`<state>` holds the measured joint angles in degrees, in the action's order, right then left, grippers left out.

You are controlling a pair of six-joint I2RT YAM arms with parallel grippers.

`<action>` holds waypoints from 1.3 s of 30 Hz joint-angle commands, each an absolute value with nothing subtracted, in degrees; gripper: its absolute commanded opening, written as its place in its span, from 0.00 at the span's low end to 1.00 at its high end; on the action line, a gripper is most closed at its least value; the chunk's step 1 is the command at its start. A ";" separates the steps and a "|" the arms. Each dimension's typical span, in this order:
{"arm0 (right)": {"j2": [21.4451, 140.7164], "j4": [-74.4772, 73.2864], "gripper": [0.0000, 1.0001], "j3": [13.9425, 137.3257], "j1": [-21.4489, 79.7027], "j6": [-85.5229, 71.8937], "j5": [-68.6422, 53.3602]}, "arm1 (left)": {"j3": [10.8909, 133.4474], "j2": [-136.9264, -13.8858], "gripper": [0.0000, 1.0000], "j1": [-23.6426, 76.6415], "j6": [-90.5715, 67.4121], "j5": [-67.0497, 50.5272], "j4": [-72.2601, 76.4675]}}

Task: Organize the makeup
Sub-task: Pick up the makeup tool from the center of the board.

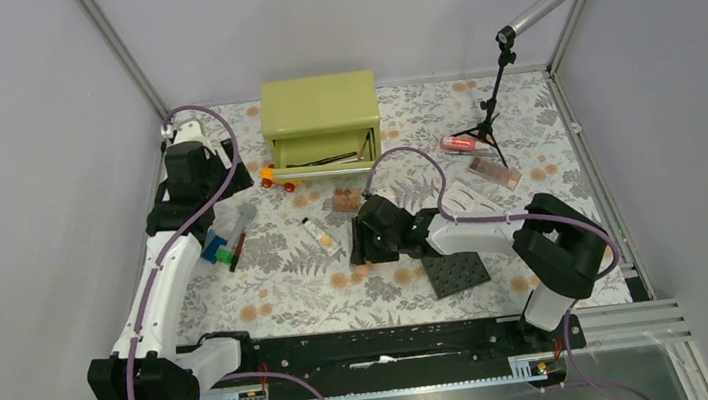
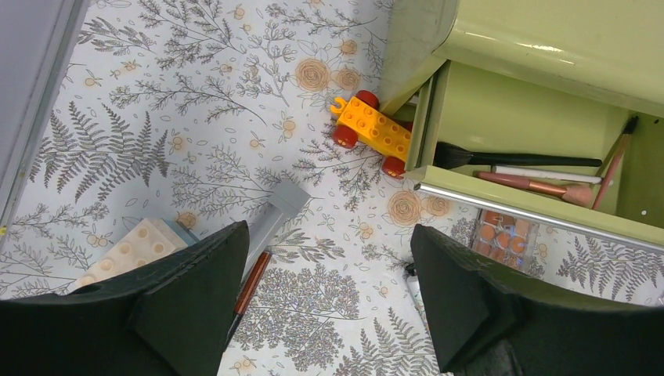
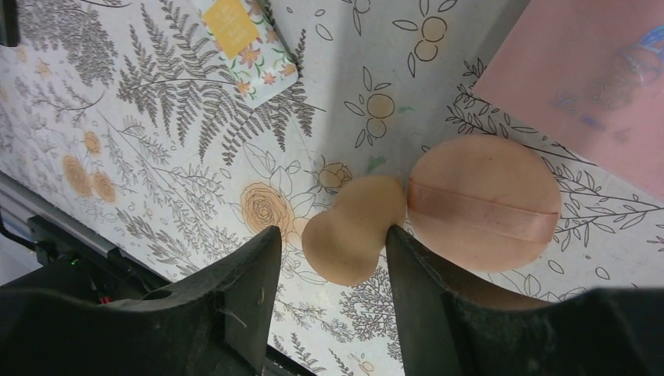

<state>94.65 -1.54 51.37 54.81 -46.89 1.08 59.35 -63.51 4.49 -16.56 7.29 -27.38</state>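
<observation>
My right gripper (image 3: 330,249) is open low over the mat, its fingers either side of a peach egg-shaped sponge (image 3: 352,235). The sponge touches the right finger. A round peach puff (image 3: 481,204) lies beside it, next to a pink square compact (image 3: 587,78) and the cream tube (image 3: 243,35). In the top view this gripper (image 1: 368,247) is at mid-table. My left gripper (image 2: 329,262) is open and empty above the mat, with a red-brown pencil (image 2: 249,286) by its left finger. Brushes and pencils (image 2: 532,168) lie in the open drawer (image 1: 325,153). A pink-red tube (image 1: 459,143) lies at the back right.
The green drawer box (image 1: 320,113) stands at the back. An orange toy car (image 1: 277,179) sits at its left corner. A dark studded plate (image 1: 456,274) lies at front right. A small tripod (image 1: 488,129) stands at back right. Toy blocks (image 1: 218,250) lie at the left, and a powder palette (image 2: 505,235) lies under the drawer front.
</observation>
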 commanded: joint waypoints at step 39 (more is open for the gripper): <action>94.92 -7.66 0.24 82.14 43.94 -31.06 1.44 | 59.19 -61.78 0.84 4.13 -16.96 6.13 -25.31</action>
